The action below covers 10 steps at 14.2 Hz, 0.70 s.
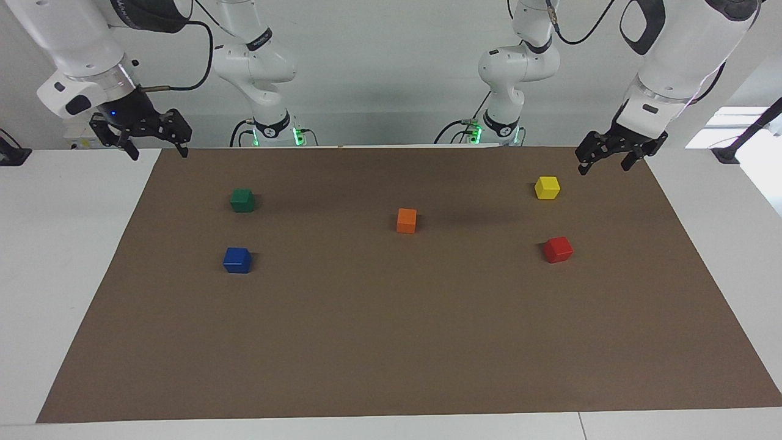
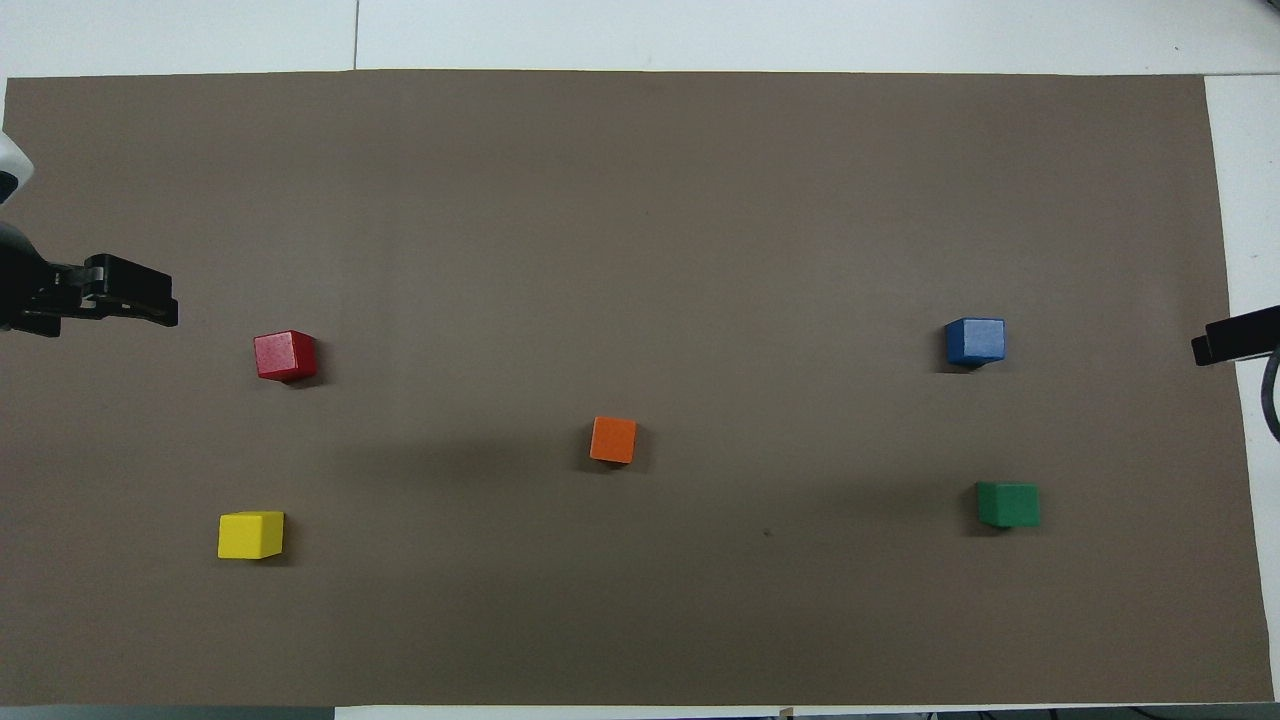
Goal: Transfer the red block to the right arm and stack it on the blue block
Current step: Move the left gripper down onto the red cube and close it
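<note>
The red block (image 1: 558, 249) (image 2: 285, 356) sits on the brown mat toward the left arm's end, farther from the robots than the yellow block. The blue block (image 1: 237, 260) (image 2: 975, 341) sits toward the right arm's end, farther from the robots than the green block. My left gripper (image 1: 603, 167) (image 2: 100, 300) hangs open and empty over the mat's edge at its own end. My right gripper (image 1: 157, 151), with the blue light, hangs open and empty over the mat's corner at its end. Only its tip (image 2: 1235, 340) shows in the overhead view.
A yellow block (image 1: 547, 187) (image 2: 251, 535), an orange block (image 1: 406, 220) (image 2: 613, 440) at mid-mat, and a dark green block (image 1: 242, 200) (image 2: 1008, 504) stand apart on the brown mat (image 1: 391, 342). White table surrounds the mat.
</note>
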Each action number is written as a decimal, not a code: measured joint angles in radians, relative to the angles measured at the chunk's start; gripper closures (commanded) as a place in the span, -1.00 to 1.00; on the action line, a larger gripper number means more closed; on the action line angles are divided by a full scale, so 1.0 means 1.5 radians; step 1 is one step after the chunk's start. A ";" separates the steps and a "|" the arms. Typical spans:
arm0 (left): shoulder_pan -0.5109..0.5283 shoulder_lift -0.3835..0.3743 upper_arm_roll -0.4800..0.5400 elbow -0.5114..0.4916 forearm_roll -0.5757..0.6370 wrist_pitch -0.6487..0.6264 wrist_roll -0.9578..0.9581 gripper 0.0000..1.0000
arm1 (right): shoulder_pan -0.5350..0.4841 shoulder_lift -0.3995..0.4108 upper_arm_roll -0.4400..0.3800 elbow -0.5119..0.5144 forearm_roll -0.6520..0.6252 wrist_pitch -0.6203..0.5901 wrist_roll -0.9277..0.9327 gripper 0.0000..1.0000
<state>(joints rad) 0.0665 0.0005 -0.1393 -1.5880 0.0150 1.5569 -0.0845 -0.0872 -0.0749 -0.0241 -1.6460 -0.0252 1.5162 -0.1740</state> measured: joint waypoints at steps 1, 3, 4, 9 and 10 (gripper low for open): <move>0.000 0.000 0.000 0.000 0.000 0.000 0.000 -1.00 | 0.000 0.000 0.000 0.000 0.000 0.000 0.000 -1.00; -0.001 0.000 0.000 -0.003 0.000 0.007 0.000 -1.00 | 0.000 0.000 0.000 0.000 0.000 0.000 0.000 -1.00; -0.001 0.000 0.000 -0.011 0.000 0.027 0.000 -1.00 | 0.000 0.000 0.000 0.000 0.000 0.000 0.000 -1.00; -0.001 0.011 0.006 -0.188 0.000 0.259 0.000 -1.00 | 0.000 0.000 0.000 -0.003 0.000 -0.001 0.000 -1.00; -0.001 0.018 0.007 -0.234 0.000 0.320 0.000 -1.00 | 0.000 -0.002 0.000 -0.009 0.000 0.000 0.000 -1.00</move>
<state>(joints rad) 0.0655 0.0280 -0.1290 -1.9389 0.0148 2.0373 -0.0846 -0.0874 -0.0773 -0.0242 -1.6600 -0.0252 1.5155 -0.1741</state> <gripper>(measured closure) 0.000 0.000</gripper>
